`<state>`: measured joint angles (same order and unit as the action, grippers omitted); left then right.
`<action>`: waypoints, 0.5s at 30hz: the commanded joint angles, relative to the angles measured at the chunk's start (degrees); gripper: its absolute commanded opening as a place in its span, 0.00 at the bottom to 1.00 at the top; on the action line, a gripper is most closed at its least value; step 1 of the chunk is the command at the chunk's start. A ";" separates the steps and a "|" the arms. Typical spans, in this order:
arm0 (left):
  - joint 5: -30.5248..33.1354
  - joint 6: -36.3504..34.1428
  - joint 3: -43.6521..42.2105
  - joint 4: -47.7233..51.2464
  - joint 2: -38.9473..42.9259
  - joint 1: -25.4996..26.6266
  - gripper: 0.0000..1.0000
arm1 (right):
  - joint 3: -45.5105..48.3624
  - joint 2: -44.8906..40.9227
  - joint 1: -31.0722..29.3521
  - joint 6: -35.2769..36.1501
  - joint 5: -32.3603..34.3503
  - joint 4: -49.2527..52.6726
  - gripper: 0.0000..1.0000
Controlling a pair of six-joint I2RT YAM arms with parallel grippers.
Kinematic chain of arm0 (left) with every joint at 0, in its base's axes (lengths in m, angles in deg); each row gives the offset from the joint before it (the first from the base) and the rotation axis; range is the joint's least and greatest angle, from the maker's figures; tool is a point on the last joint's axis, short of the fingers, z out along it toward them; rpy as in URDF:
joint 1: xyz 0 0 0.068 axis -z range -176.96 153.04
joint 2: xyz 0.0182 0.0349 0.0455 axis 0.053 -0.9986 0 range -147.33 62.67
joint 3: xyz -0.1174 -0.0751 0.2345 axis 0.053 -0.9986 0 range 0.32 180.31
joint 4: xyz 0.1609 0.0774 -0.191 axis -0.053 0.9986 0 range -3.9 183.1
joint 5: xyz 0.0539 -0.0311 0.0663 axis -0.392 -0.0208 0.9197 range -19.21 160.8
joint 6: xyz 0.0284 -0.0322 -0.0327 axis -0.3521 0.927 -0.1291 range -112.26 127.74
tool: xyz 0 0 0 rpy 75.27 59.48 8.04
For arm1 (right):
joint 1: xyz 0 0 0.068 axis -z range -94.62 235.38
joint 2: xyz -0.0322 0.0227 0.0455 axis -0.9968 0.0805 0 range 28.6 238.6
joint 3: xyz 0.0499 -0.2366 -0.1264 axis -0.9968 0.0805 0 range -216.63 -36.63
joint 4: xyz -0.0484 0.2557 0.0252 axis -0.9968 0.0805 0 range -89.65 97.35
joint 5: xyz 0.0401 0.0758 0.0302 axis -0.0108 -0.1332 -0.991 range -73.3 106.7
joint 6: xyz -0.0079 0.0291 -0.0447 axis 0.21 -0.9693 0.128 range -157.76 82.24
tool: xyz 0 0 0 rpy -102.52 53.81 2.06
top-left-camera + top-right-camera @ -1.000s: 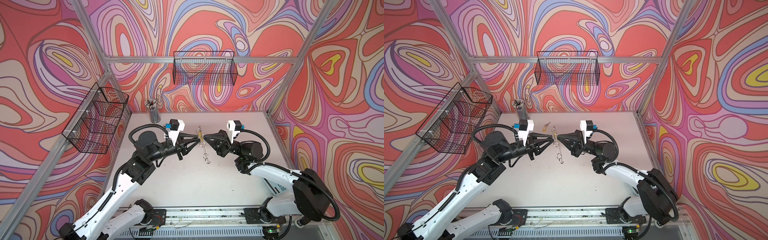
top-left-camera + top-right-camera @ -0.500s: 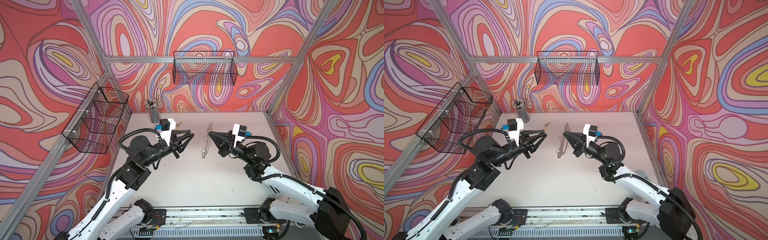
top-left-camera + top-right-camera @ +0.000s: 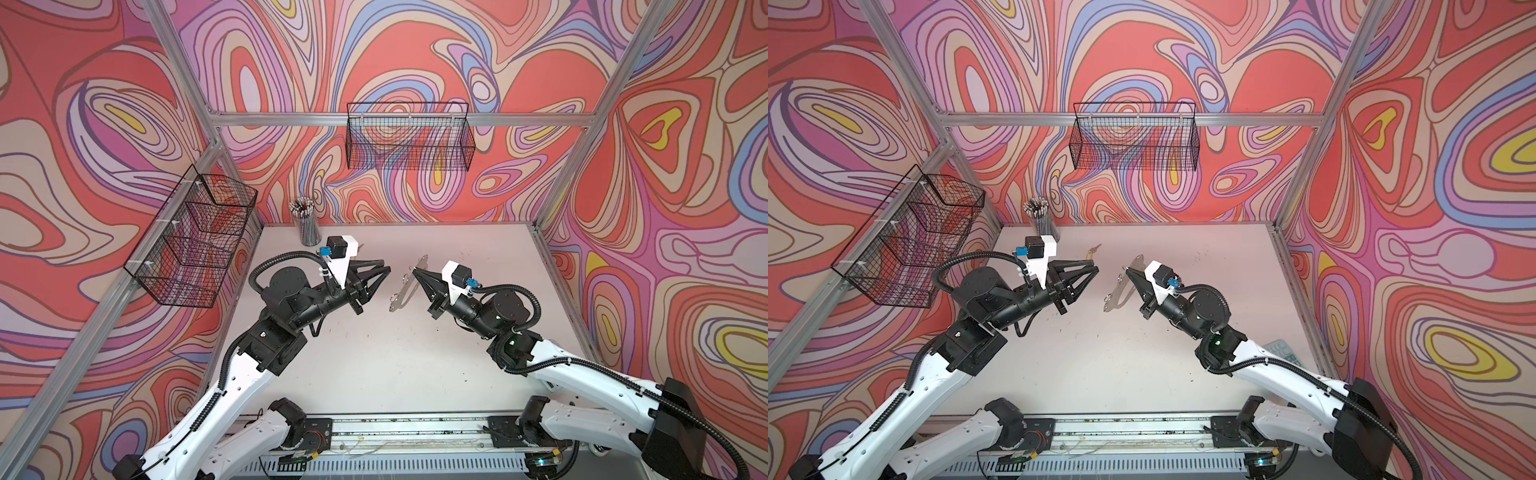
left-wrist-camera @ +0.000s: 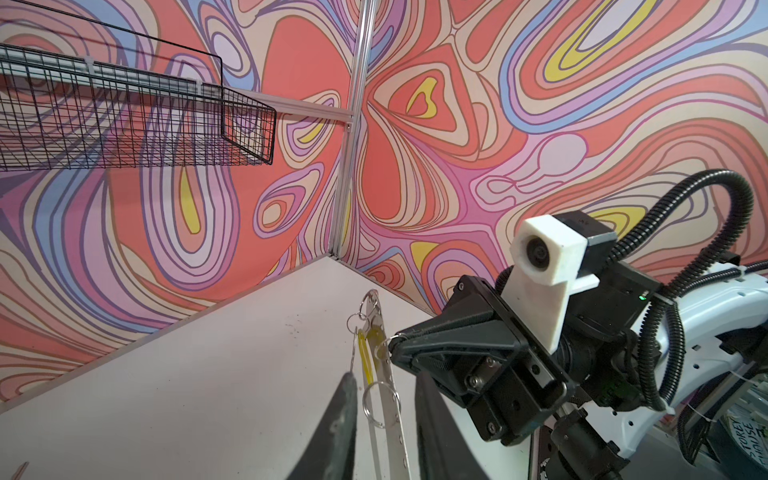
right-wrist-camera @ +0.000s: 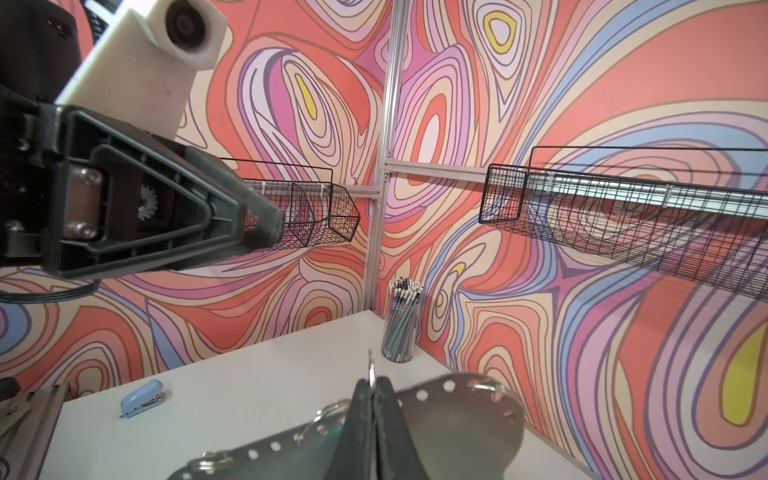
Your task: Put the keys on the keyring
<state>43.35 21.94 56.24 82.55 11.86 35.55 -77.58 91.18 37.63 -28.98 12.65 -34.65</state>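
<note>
We see a white table point(image 3: 395, 365) walled in by swirled panels, with a long wire basket point(image 3: 409, 137) on the back wall and a tiered wire basket point(image 3: 195, 237) on the left wall. In both top views the two arms face each other above the table's middle. The left gripper point(image 3: 384, 267) points at the right one, apart from it, its jaws a narrow way apart with nothing between them. The right gripper point(image 3: 415, 271) is pinched tight on the keyring point(image 3: 405, 286), which it holds on edge clear of the table; in the right wrist view the fingers point(image 5: 361, 424) clamp the plate's ringed edge. A pencil cup point(image 3: 306, 224) stands in the back left corner and a blue stapler point(image 5: 142, 398) lies on the table. One loose key point(image 3: 1093, 250) lies near the back beside the left wrist. A yellow tag point(image 4: 366, 353) shows along the plate; we cannot tell whether it is hooked on.
</note>
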 commanded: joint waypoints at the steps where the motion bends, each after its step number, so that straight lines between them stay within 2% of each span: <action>1: -0.94 0.14 1.10 0.34 0.01 -0.43 0.27 | -1.59 -0.37 -1.66 5.33 5.31 0.46 0.00; 5: -1.12 -0.02 1.29 0.77 -0.08 -0.39 0.27 | -1.74 0.02 -3.48 7.63 9.74 0.19 0.00; 12: -1.18 -0.13 1.30 0.97 -0.41 -0.43 0.27 | -2.56 2.22 -10.17 16.01 20.86 -0.93 0.00; 15: -1.45 -0.13 1.45 1.14 -0.61 -0.38 0.28 | -2.38 2.63 -10.70 16.19 21.12 -1.64 0.00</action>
<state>42.92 21.91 56.26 83.42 11.45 35.55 -78.28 93.61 27.40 -16.41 29.83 -34.30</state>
